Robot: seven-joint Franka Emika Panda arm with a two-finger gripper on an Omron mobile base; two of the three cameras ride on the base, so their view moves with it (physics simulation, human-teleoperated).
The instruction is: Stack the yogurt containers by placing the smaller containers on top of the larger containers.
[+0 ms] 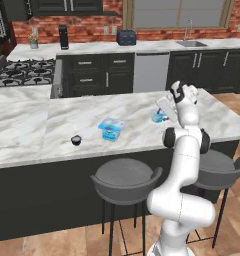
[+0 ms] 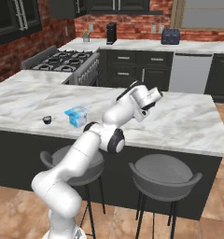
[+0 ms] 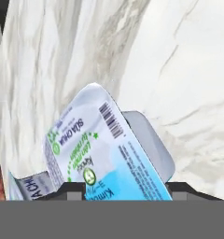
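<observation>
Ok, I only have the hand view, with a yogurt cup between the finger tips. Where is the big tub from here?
Observer: In the left base view the wide light-blue tub stands on the island counter, to the left of the gripper and apart from it.
Operator: And the tiny dark cup?
Observer: The tiny dark cup stands further left, beyond the tub, near the counter's front edge and touching nothing.
Operator: Anything stacked on the tub?
Observer: No, its top is bare. The medium cup is right at the gripper, well away from the tub.
</observation>
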